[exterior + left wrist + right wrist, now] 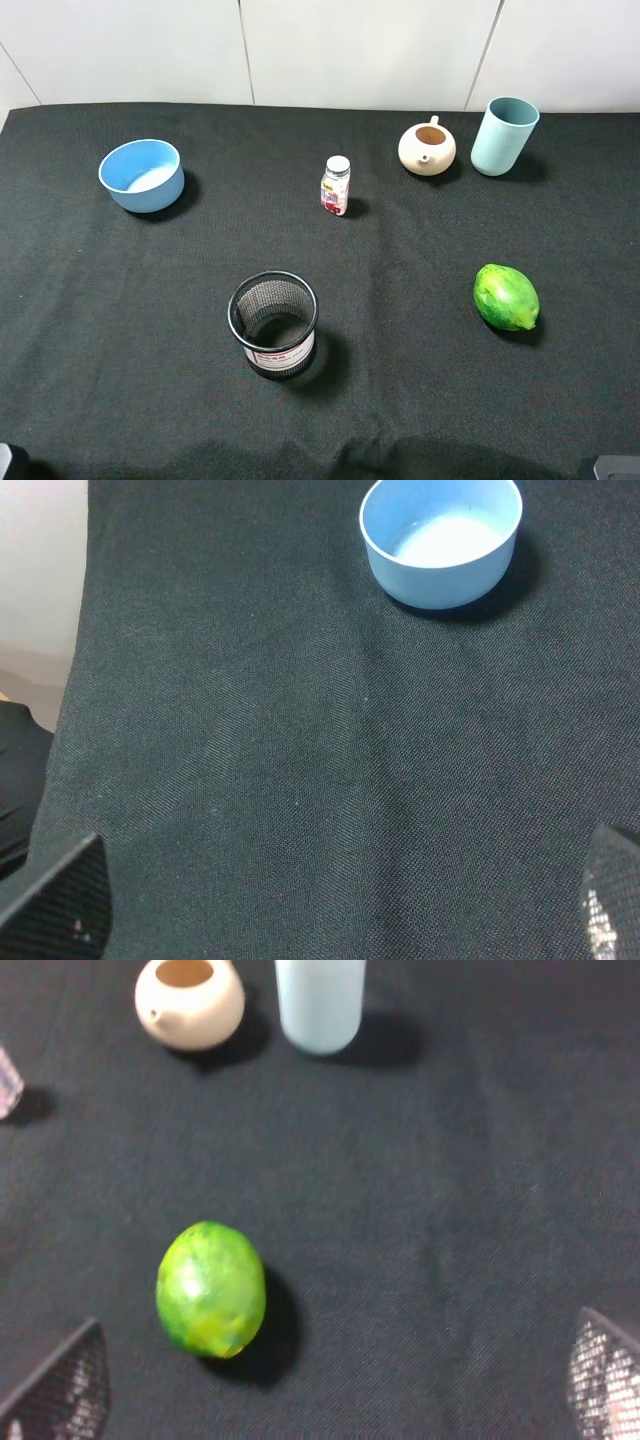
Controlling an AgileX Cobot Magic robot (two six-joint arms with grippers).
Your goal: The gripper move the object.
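The small white bottle (335, 185) with a white cap and red-pink label stands upright at the middle back of the black cloth, apart from everything else. A sliver of it shows at the edge of the right wrist view (8, 1082). My left gripper (335, 910) is open and empty over bare cloth, with the blue bowl (442, 540) ahead of it. My right gripper (335, 1385) is open and empty, with the green fruit (211, 1289) just ahead of one finger. Both arms sit at the near edge, only corners showing in the high view.
A blue bowl (142, 175) sits at the back left. A cream teapot (427, 148) and a light blue cup (504, 136) stand at the back right. A green fruit (506, 297) lies on the right. A black mesh holder (273, 323) stands at the near middle.
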